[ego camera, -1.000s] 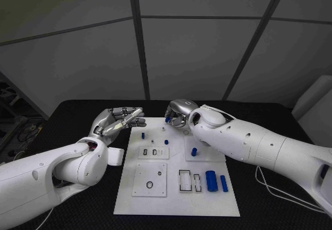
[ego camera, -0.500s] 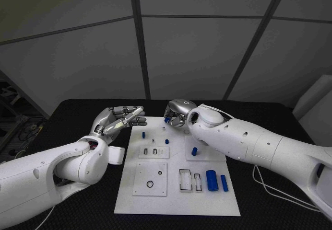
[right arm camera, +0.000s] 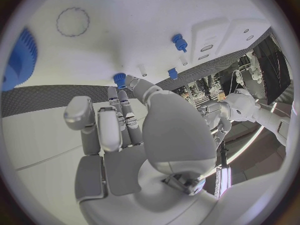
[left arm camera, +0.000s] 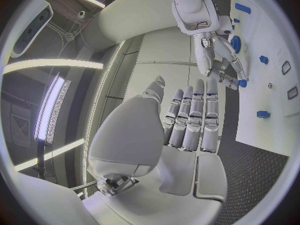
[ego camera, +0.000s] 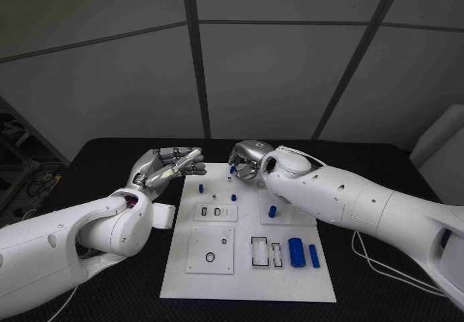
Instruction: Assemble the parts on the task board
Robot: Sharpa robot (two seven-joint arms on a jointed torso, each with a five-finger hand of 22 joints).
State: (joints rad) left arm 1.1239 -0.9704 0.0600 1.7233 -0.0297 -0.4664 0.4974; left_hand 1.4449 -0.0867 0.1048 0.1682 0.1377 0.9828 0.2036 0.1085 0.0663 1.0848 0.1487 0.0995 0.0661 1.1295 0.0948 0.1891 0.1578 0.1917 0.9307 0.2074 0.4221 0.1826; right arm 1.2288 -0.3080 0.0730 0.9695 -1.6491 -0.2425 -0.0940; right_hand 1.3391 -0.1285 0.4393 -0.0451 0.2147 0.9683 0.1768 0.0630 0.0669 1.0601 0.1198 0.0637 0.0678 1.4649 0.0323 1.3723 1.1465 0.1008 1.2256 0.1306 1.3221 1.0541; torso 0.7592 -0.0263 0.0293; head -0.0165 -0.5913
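Head view: right hand (ego camera: 247, 159) lets go of small blue part (ego camera: 234, 168), prob. at fingertips, over task board (ego camera: 247, 285) far edge. Left hand (ego camera: 166, 166) holds nothing, fingers straight.

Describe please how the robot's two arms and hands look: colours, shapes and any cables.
Both arms have smooth, rounded white shells with small dark screw holes; the right arm and the left arm are thick and bulbous. Each ends in a silver metallic hand with segmented fingers: the left hand and the right hand. A thin white cable lies on the black table beside the right arm.
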